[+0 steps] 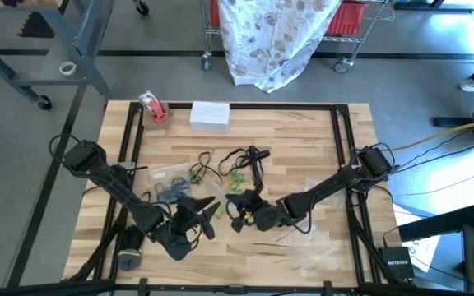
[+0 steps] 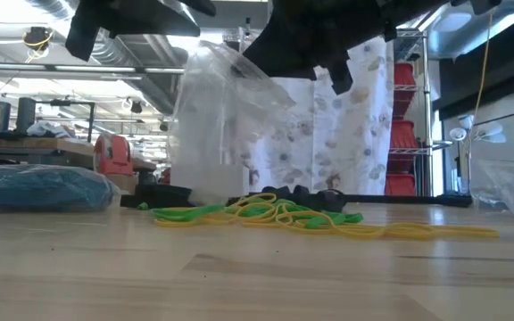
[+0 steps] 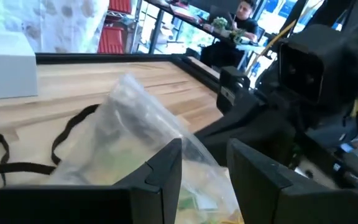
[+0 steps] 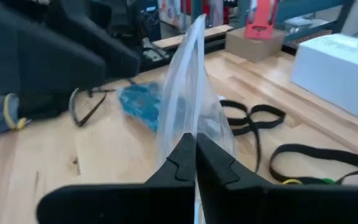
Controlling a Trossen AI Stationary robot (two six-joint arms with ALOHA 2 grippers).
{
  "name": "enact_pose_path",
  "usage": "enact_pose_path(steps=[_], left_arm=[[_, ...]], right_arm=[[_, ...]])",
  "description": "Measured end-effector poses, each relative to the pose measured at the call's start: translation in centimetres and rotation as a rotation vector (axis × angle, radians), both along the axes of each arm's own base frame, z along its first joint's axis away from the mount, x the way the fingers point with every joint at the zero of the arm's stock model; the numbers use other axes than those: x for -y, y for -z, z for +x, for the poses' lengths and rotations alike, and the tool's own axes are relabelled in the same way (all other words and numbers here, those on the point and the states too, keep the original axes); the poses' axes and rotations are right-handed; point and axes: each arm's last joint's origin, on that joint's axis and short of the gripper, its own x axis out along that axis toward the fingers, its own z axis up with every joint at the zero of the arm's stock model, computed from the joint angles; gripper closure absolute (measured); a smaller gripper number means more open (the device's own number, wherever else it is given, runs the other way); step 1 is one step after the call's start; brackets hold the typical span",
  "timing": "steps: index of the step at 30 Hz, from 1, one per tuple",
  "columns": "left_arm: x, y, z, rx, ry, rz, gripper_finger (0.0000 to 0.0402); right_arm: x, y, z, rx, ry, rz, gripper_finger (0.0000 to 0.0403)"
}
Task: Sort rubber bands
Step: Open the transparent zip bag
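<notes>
Rubber bands point(image 2: 275, 214) lie heaped on the wooden table point(image 1: 303, 131) just below both arms, while the right gripper point(image 4: 195, 163) pinches a clear bag point(image 4: 188, 93) upright and the left gripper point(image 3: 205, 167), fingers parted, nears its other edge.

Readable text: one brand name

"NETGEAR" is printed in white on the small black box point(image 1: 398, 265) lying on the table's right near corner.

Two matte-black jointed arms w/ angular black fingers point(image 4: 225, 167), prob. yellow cabling.
</notes>
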Motion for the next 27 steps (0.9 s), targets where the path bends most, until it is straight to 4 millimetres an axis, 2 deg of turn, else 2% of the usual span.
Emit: enact_pose_path(steps=[6, 14, 18, 27], left_arm=[[-1.0, 0.6, 0.2, -0.083, -0.006, 0.042, 0.0281], [-1.8, 0.8, 0.4, -0.113, -0.033, 0.058, 0.0281], [-2.1, 0.8, 0.6, -0.125, -0.036, 0.067, 0.0281], [-3.1, 1.4, 1.6, -0.294, 0.122, -0.001, 0.0281]], right_arm=[[-0.2, -0.5, 0.1, 0.036, -0.017, -0.012, 0.0402], [-1.6, -0.8, -0.3, 0.06, -0.064, -0.024, 0.0402], [-1.7, -0.8, -0.3, 0.052, -0.086, -0.036, 0.0402], [-1.4, 0.1, -0.2, -0.019, -0.101, -0.085, 0.0402]])
